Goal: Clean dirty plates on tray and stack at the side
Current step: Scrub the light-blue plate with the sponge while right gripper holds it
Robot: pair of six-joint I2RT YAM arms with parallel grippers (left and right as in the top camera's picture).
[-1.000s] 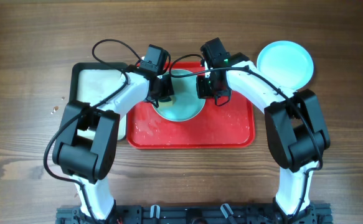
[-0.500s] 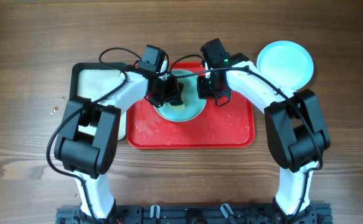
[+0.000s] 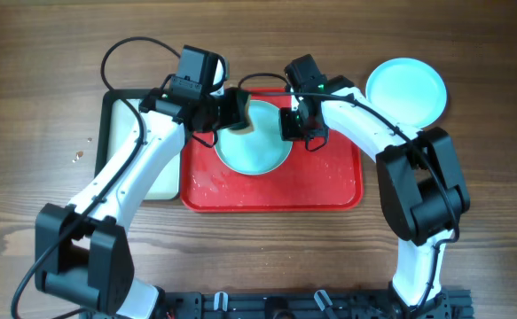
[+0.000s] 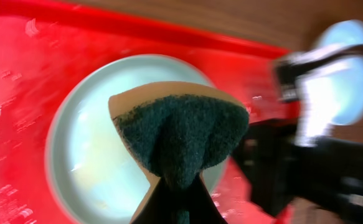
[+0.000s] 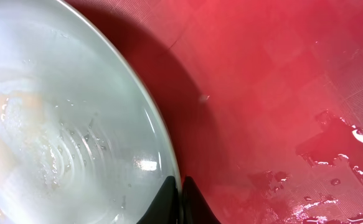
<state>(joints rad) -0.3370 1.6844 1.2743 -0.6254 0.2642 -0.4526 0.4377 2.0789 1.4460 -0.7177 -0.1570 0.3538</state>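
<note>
Student: Plate position, overhead view?
Tutor: One pale blue plate [image 3: 252,146] lies inside the red tray [image 3: 329,182], toward its far rim. A second pale blue plate [image 3: 406,90] rests on the table [image 3: 497,230], just beside the tray's far right corner.
Student: State of each pincer?
Tutor: Left pincer [image 3: 233,111] is clamped on a sponge [image 3: 243,122], green scouring face on a tan body, held above the first plate's far-left edge. In the left wrist view the sponge [image 4: 178,134] is pinched at its lower end, with plate [image 4: 88,149] and tray [image 4: 13,81] behind it; contact with the plate cannot be judged. Right pincer [image 3: 298,124] sits at the same plate's right rim; in the right wrist view its fingertips [image 5: 197,211] are closed on that rim. The plate [image 5: 56,124] there is wet, with a faint orange smear, and droplets lie on the tray [image 5: 281,74].
Student: Left of the red tray?
Tutor: A black-rimmed tray [image 3: 158,182] with a pale inside, set just beside it.
</note>
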